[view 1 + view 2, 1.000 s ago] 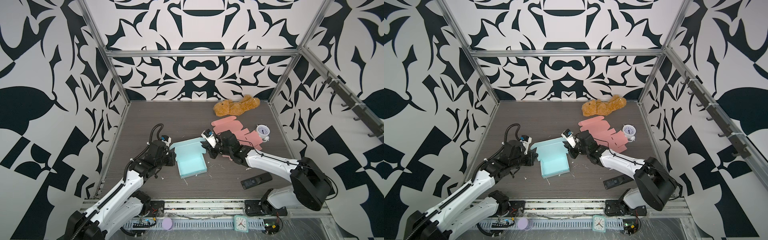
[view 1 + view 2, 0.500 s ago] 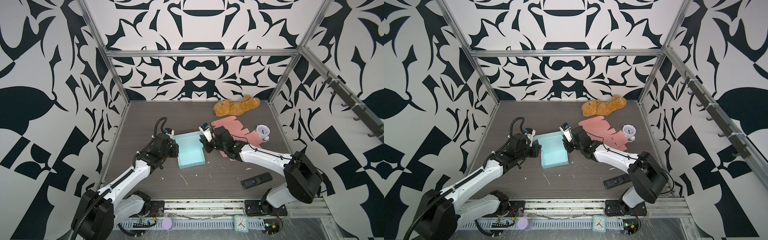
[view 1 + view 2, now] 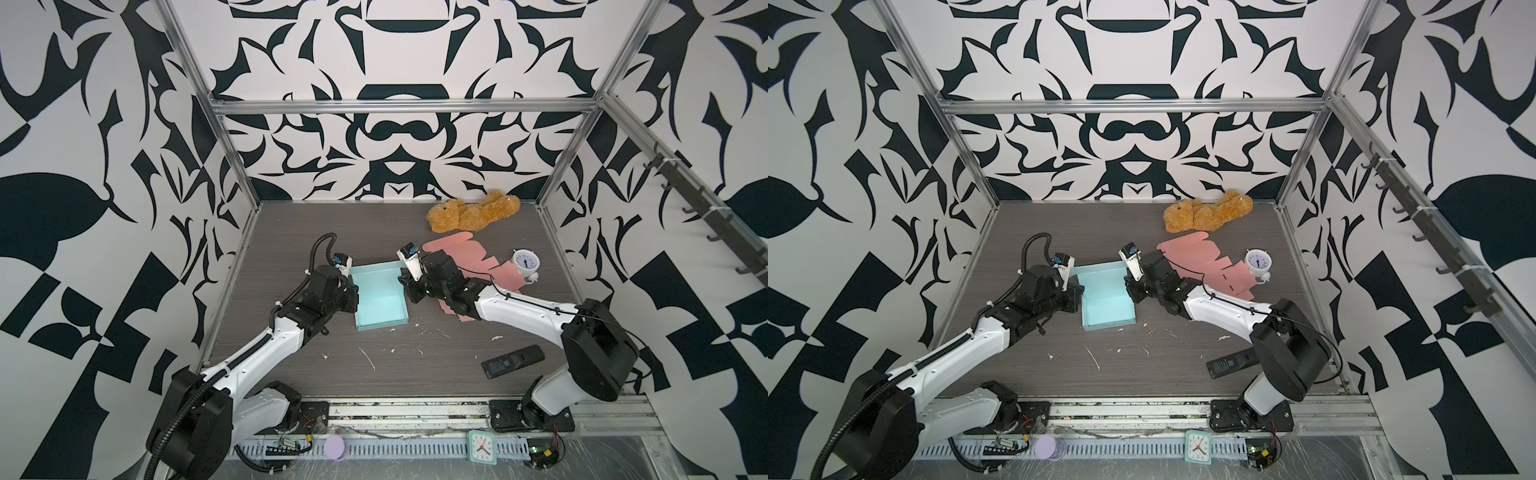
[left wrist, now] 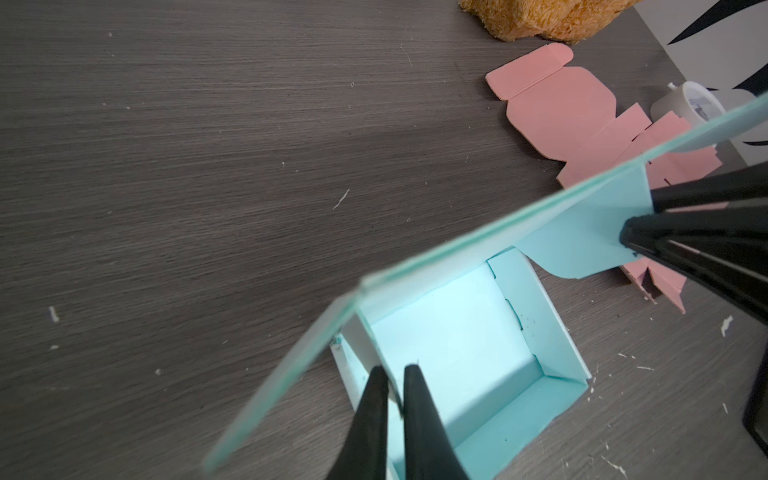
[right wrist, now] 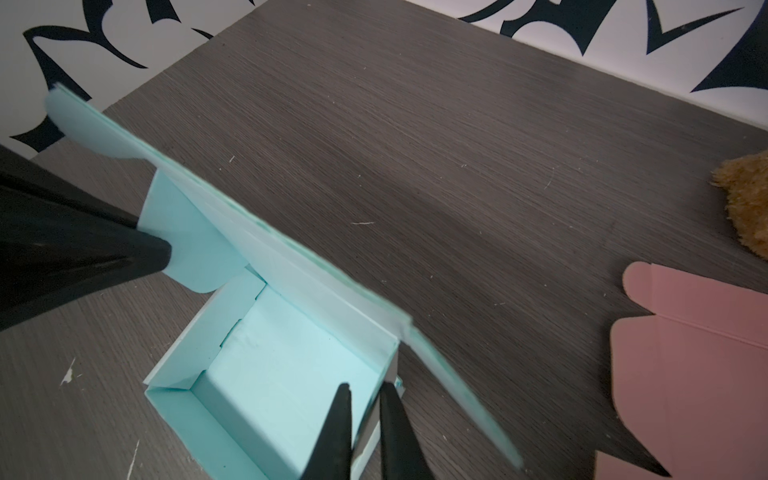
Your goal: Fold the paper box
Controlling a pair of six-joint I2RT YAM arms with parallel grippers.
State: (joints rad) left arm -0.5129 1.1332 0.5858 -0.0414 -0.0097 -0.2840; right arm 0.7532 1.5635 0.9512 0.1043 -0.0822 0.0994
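Nudged box (image 3: 380, 307) up-frame and squared it since a second ago, now holds it mid-frame in both top views, lid (image 4: 478, 245) raised, left gripper (image 4: 395, 390) astride lid's left side flap, right gripper (image 5: 365, 399) astride its right side flap, grip unclear.

One teal box (image 3: 380, 299), one pink blank (image 3: 451, 243), one plush (image 3: 473, 212), two clocks (image 3: 525, 262) (image 3: 482, 458), one remote (image 3: 512, 361).

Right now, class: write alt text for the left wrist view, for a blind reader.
The left gripper and right gripper each straddle a side flap on the raised lid of the blue paper box. A flat pink cutout lies beyond.
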